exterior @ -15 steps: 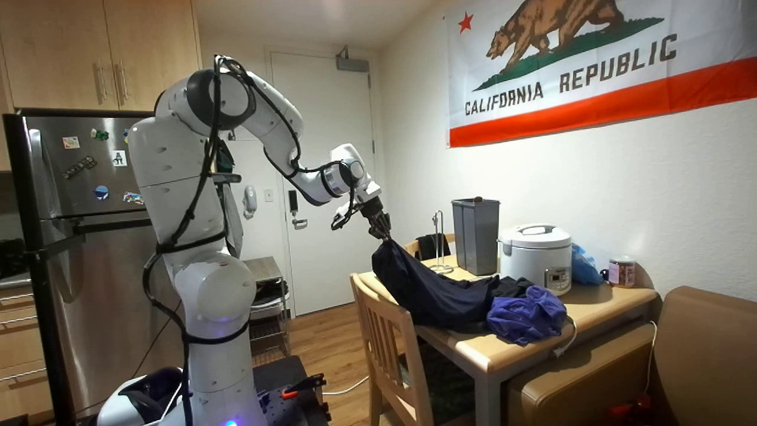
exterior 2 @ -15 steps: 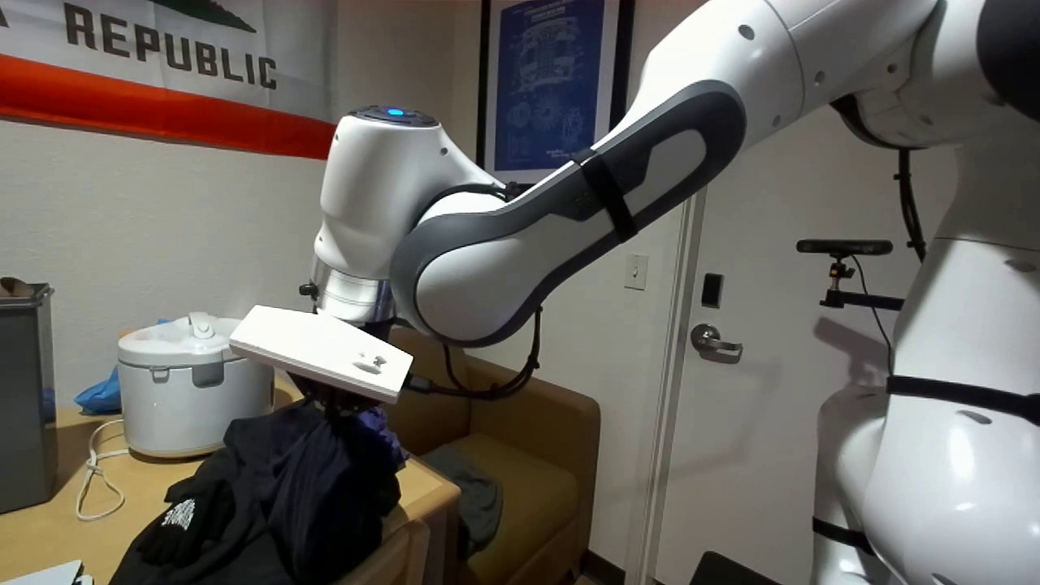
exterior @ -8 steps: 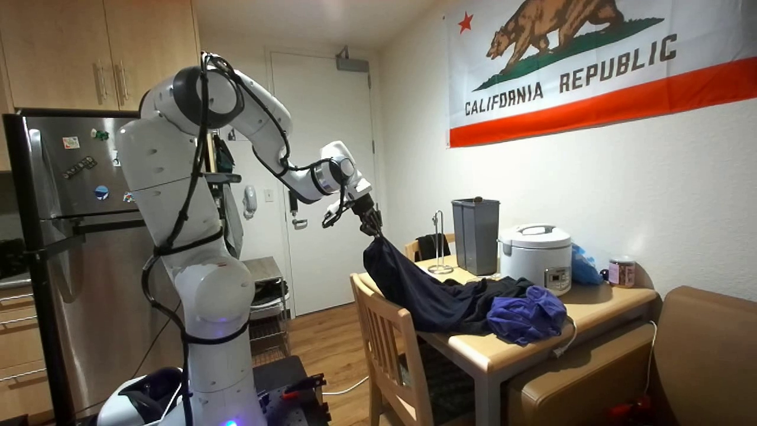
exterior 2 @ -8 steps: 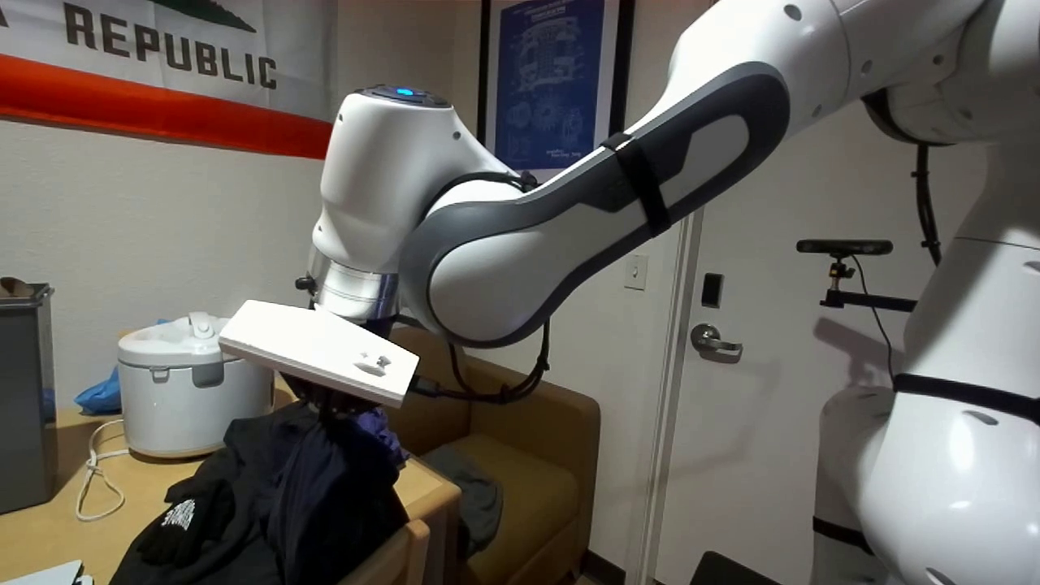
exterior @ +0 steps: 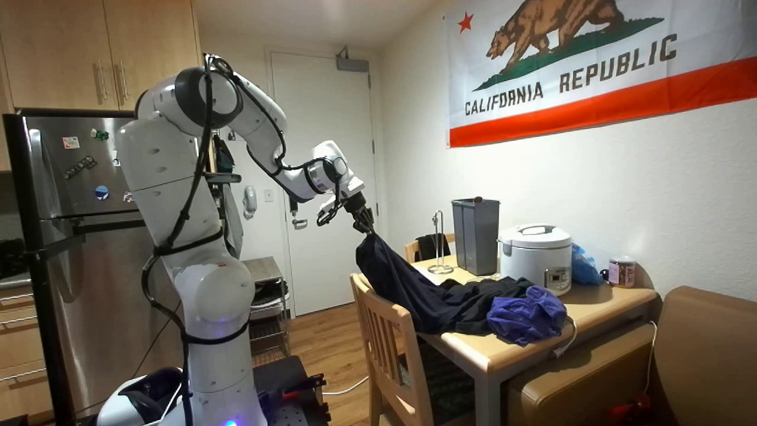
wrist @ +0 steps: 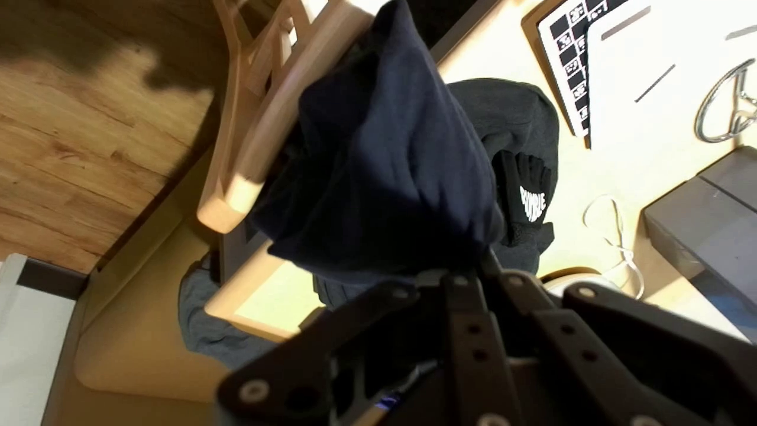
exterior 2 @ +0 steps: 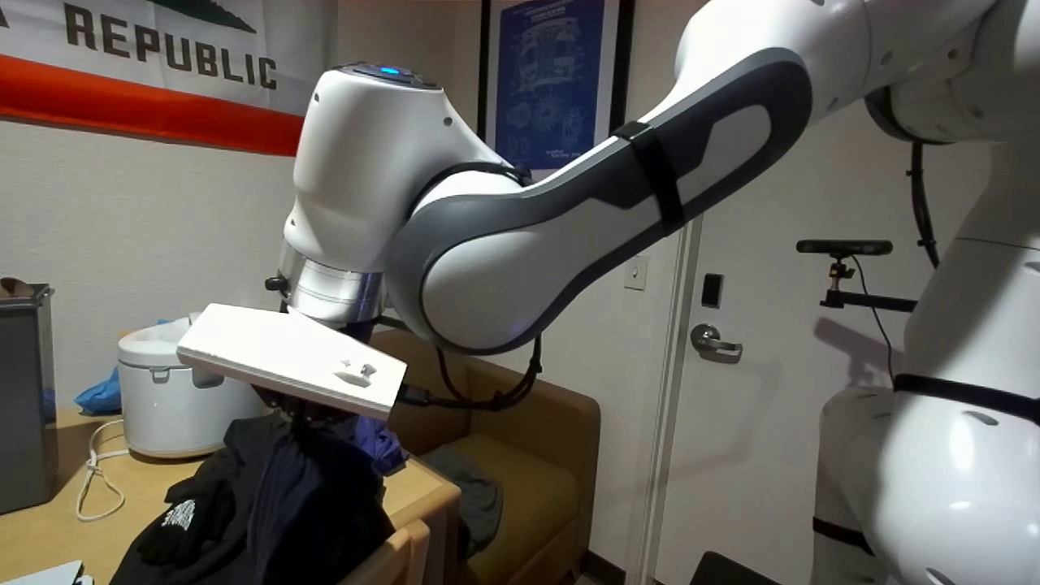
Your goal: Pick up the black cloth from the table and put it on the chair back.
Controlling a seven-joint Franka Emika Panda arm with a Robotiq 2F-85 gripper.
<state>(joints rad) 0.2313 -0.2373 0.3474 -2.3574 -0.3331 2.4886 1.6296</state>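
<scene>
- Nearest, the Robotiq gripper [wrist: 462,272] was clamped on a bunched end of the dark navy cloth [exterior: 408,287].
- Just below, that cloth sloped away from the grip, its upper end held up off the wooden table [exterior: 615,300] and its lower part resting on it.
- Close beside it rose the slatted wooden chair back [exterior: 381,303], lower than the gripped end; whether cloth and chair back touched, I could not tell.
- Next to the cloth, black fabric [wrist: 511,112] lay on the table with a black glove [wrist: 526,189] on top, white lettering across the glove; I could not tell if the fabric was a separate piece.
- Bunched near the table's corner was a purple cloth [exterior: 526,313], right beside the black fabric.
- Farther across the table stood a white rice cooker [exterior: 526,260] and a gray bin [exterior: 476,236], both upright, with a blue plastic bag [exterior: 584,266] beside the cooker and a lidded jar [exterior: 622,272] near the bag.
- Past the table, in an exterior view, a gray cloth [exterior 2: 479,496] lay draped on an upholstered armchair [exterior 2: 536,479].
- Farthest off were a California flag [exterior: 597,65] on the wall [exterior: 414,183] and a white door [exterior: 331,112].
</scene>
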